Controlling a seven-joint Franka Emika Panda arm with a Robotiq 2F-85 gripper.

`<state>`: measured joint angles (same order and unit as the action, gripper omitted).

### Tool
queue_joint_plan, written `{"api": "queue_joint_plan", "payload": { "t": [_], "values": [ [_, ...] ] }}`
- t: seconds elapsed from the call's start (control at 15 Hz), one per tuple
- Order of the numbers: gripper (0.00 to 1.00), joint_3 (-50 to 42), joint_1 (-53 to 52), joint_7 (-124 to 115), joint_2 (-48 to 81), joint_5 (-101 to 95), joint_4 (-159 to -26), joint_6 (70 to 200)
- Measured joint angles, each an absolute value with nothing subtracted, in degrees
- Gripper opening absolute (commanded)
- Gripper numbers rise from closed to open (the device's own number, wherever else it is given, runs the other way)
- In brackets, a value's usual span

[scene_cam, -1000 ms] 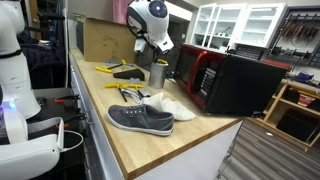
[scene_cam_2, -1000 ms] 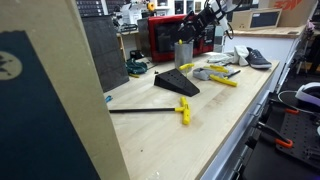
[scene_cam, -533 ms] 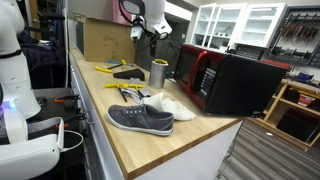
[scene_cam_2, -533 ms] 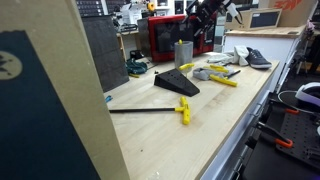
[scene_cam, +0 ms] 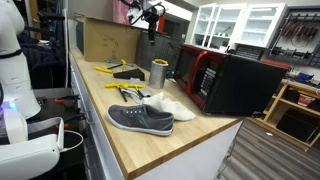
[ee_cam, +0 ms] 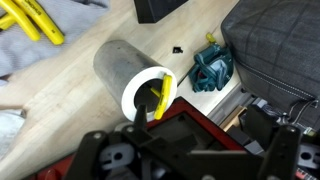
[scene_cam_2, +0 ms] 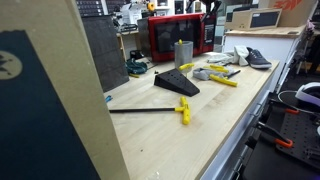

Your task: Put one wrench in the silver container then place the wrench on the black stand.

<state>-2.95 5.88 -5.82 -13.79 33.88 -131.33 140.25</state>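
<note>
The claw (scene_cam: pixel 150 30) has risen, jaws apart, leaving the yellow wrench (ee_cam: pixel 160 97) inside the silver container (ee_cam: pixel 128 68).

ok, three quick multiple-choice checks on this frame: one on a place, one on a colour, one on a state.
1. Where is the yellow-handled wrench that the wrist view shows?
A) on the black stand
B) inside the silver container
C) inside the grey shoe

2. What colour is the front of the microwave?
A) red
B) blue
C) white

3. How does the silver container stand on the bench?
A) tipped on its side
B) upside down
C) upright, mouth up

Answers:
1 B: in the wrist view the yellow handle pokes out of the container's mouth.
2 A: its door is red in both exterior views.
3 C: in an exterior view its straight sides rise vertically from the bench.
</note>
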Motion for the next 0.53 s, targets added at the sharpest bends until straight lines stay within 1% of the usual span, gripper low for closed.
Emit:
{"api": "queue_joint_plan", "payload": {
  "t": [0.27, 0.53],
  "values": [
    [1.0, -2.52, 6.0, -16.26, -13.44, 23.47, -129.56, 141.44],
    [1.0, -2.59, 6.29, -22.43, -10.82, 19.01, -127.41, 141.45]
  ]
}}
